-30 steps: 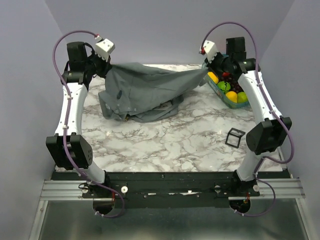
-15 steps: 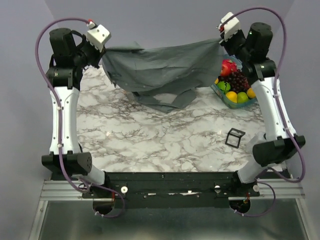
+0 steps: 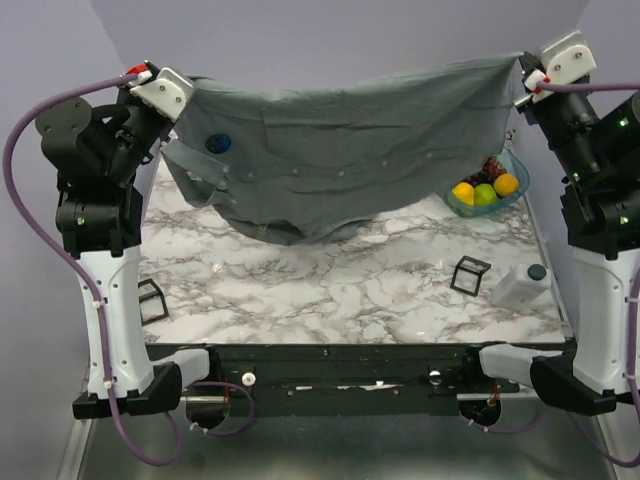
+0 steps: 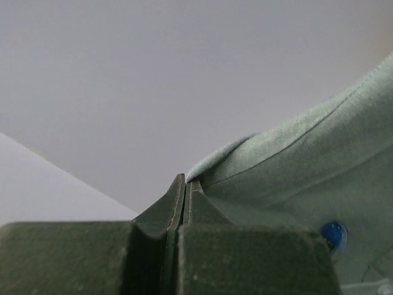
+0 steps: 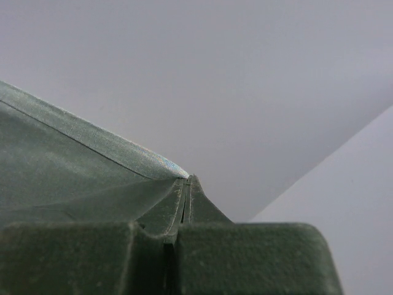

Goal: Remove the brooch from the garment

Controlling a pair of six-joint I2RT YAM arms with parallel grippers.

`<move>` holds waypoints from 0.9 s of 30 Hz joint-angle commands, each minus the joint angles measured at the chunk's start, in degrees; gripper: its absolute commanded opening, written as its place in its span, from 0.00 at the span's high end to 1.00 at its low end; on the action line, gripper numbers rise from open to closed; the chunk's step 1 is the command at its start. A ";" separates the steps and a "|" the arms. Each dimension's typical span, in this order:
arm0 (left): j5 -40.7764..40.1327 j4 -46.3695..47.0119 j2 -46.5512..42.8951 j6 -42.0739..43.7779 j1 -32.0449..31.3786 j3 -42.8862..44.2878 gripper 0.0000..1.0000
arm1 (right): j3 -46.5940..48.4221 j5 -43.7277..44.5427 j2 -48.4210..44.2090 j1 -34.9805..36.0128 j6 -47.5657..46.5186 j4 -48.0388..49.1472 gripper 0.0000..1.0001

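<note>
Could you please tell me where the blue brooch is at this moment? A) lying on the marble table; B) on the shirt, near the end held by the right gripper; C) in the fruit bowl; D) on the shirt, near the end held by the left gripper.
D: the brooch sits on the stretched-out garment, just below the corner pinched by the left gripper and far from the right gripper.

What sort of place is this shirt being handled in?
Probably a robot lab test booth: plain lilac walls box in a marble-patterned table, the arms are bolted to a black bar, and a fruit bowl sits as a prop.
</note>
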 commanded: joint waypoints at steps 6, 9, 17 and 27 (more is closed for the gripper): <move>0.60 -3.47 -7.89 2.50 0.51 -1.34 1.00 | -12.49 -9.83 -15.22 -0.25 5.39 -11.85 0.99; 0.60 -3.49 -11.67 3.29 0.60 -9.49 1.00 | -20.20 -8.88 -20.58 -0.25 6.00 -12.39 0.99; -0.62 0.72 -10.03 2.76 0.51 -25.35 1.00 | -36.67 -11.59 -19.30 -0.25 7.41 -5.56 0.99; -0.02 7.41 18.68 1.98 -0.28 -18.36 1.00 | -37.57 -9.05 4.35 -0.24 5.13 10.46 0.99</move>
